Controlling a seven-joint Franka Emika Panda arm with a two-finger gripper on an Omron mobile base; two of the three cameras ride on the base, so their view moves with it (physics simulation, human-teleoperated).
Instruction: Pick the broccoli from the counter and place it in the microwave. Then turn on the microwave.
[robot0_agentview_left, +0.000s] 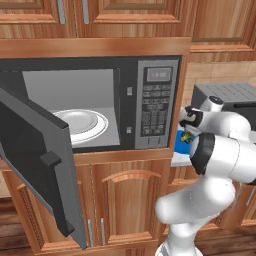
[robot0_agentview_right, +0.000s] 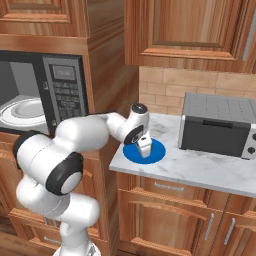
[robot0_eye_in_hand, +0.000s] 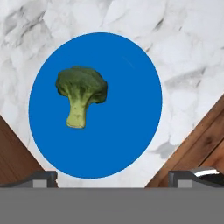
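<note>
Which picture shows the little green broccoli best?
The hand view: the small dark-green broccoli floret lies whole and unblocked on the round blue plate. The left base view shows a green bit behind the arm. In the right base view the tool hides it.

No readable text, brand or number anywhere; the microwave's small display (robot0_agentview_left: 159, 74) shows faint pale digits too blurred to make out; the keypad buttons (robot0_agentview_left: 154, 110) carry tiny marks, also illegible; the toaster oven (robot0_agentview_right: 220, 124) bears no visible label.

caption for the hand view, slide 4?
Hand view: open gripper above a blue plate on the marbled counter, broccoli lying left of center.
</note>
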